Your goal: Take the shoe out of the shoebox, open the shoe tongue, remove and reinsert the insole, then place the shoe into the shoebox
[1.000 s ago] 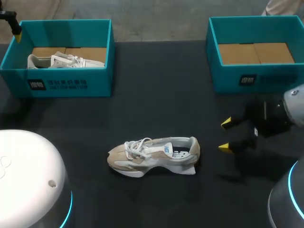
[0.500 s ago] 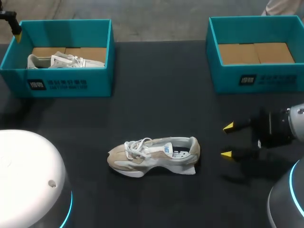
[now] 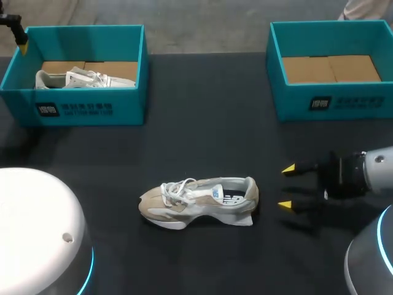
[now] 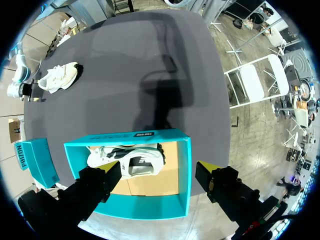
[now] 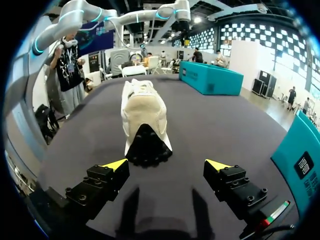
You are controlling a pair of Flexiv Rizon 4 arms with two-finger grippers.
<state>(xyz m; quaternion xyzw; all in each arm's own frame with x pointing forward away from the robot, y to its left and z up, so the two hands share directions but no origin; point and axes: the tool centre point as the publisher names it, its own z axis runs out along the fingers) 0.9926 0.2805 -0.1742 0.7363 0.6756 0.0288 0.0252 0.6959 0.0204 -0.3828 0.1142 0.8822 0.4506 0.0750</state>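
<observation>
Shoe (image 3: 199,203), beige and white, stands on its sole on the black table (image 3: 202,123), well apart from both boxes, toe to my left and heel to my right. Right gripper (image 3: 287,186) sits low over the table just off the heel. Its arm comes in from the right edge and lies about level, the fingers pointing at the heel, spread wide, holding nothing and not touching the shoe. Left shoebox (image 3: 73,110), teal, stands at the far left of the table with a second white shoe (image 3: 83,78) lying inside on its cardboard floor. Right shoebox (image 3: 331,104), teal, stands at the far right; only its cardboard floor shows inside. Right wrist view adds the heel end-on: the shoe (image 5: 145,112) lies straight ahead of the right gripper (image 5: 166,165), lined up with the gap between the two yellow tips, and the dark heel tread faces the camera. Left wrist view shows what the head view barely shows: the left gripper (image 4: 160,170) hangs above the left shoebox (image 4: 145,210), looking straight down, fingers wide apart and empty, the second shoe (image 4: 125,160) below them.
</observation>
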